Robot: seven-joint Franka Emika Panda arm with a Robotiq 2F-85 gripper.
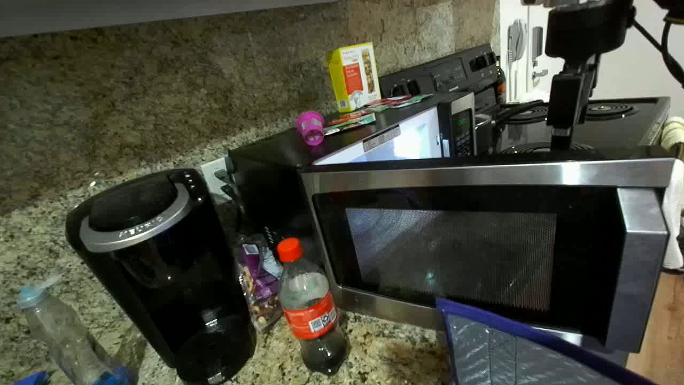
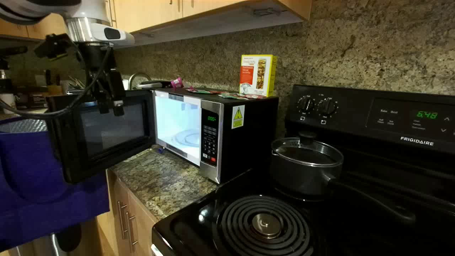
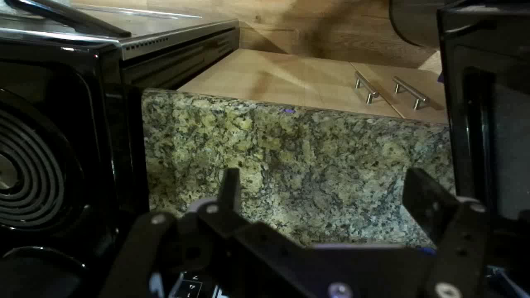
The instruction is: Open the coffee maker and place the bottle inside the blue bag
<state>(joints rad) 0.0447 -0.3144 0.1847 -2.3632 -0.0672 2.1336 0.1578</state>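
Observation:
The glossy black coffee maker (image 1: 165,283) stands upright in an exterior view, with its ringed lid down. The cola bottle (image 1: 310,315), with red cap and label, stands on the counter just right of it. The blue bag (image 1: 539,355) shows its rim in front of the microwave door; its outside also shows in an exterior view (image 2: 53,199). My gripper (image 2: 111,109) is open and empty, high on the inner side of the microwave door. In the wrist view its spread fingers (image 3: 323,182) are above bare granite. Coffee maker and bottle are out of the wrist view.
The microwave (image 2: 213,135) is lit, its door (image 1: 588,240) swung wide between my gripper and the bottle. A yellow box (image 2: 257,74) and a pink cup (image 1: 311,128) sit on top. A stove (image 3: 37,124) with a lidded pot (image 2: 302,177) is beside it. A clear bottle (image 1: 69,331) stands by the coffee maker.

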